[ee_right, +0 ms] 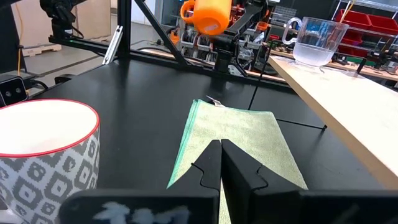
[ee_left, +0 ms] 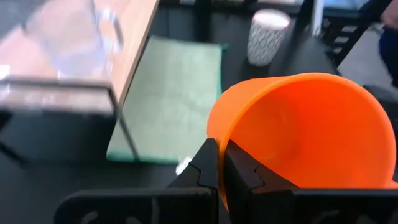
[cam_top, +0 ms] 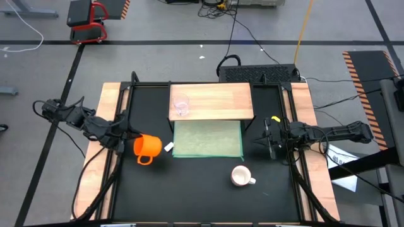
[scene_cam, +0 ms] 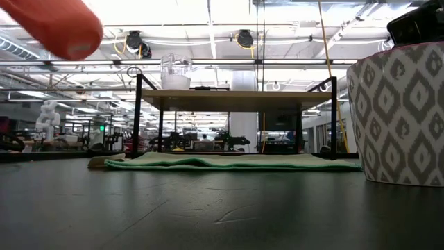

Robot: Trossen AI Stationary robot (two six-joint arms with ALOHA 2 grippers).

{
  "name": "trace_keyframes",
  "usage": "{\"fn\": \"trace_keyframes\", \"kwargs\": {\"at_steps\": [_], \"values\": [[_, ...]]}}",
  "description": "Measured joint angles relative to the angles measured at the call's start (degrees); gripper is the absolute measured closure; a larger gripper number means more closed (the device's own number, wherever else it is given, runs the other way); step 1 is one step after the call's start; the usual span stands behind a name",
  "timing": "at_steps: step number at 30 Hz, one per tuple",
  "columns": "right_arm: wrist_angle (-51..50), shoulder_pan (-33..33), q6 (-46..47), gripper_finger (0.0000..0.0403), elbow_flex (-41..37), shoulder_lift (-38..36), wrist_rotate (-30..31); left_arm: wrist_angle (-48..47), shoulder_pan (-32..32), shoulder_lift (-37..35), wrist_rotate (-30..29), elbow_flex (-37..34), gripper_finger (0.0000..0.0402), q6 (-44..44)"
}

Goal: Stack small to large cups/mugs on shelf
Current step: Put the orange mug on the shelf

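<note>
My left gripper (cam_top: 129, 144) is shut on the bright orange mug (cam_top: 148, 146), held above the table left of the green mat (cam_top: 207, 139). The clear cup (cam_top: 181, 105) stands on its base on the pale-wood shelf (cam_top: 218, 101), near the shelf's left end. The white mug (cam_top: 241, 176), grey-patterned outside, stands upright on the black table near the front, right of centre. My right gripper (cam_top: 266, 140) is shut and empty above the table, to the right of the mat. My left gripper holds the orange mug by its rim wall (ee_left: 219, 146), one finger inside the mouth and one outside. The fingers come level from the table's left. The mug lies on its side, mouth toward the gripper, handle (cam_top: 144, 159) toward the near edge, lifted clear of the table (ee_right: 208, 15).
The shelf stands on thin black legs (scene_cam: 137, 118) over the far end of the mat. Wooden strips (cam_top: 110, 107) and black frame rails run along both table sides. Bare black table lies between the mat and the white mug (scene_cam: 399, 118).
</note>
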Motion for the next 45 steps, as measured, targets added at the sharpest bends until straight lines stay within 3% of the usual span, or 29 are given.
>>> {"fn": "trace_keyframes", "kwargs": {"at_steps": [11,19,28,36,45], "values": [[0.01,0.00,-0.01,0.0403,-0.01,0.01,0.00,14.87,0.53,4.98,-3.06,0.00,0.0398,8.99],[0.45,0.01,-0.20,0.0403,-0.01,-0.01,0.00,22.25,5.93,13.40,-4.18,2.46,0.0398,11.67],[0.49,-0.01,-0.20,0.0403,-0.01,-0.01,0.00,20.93,16.04,26.99,1.01,17.38,0.0398,18.42],[0.47,-0.01,-0.07,0.0403,-0.01,0.01,0.00,10.17,28.31,41.55,8.48,36.51,0.0398,23.53],[0.47,0.01,0.37,0.0403,-0.01,0.01,0.00,1.29,36.73,54.99,16.61,53.68,0.0398,28.74]]}}
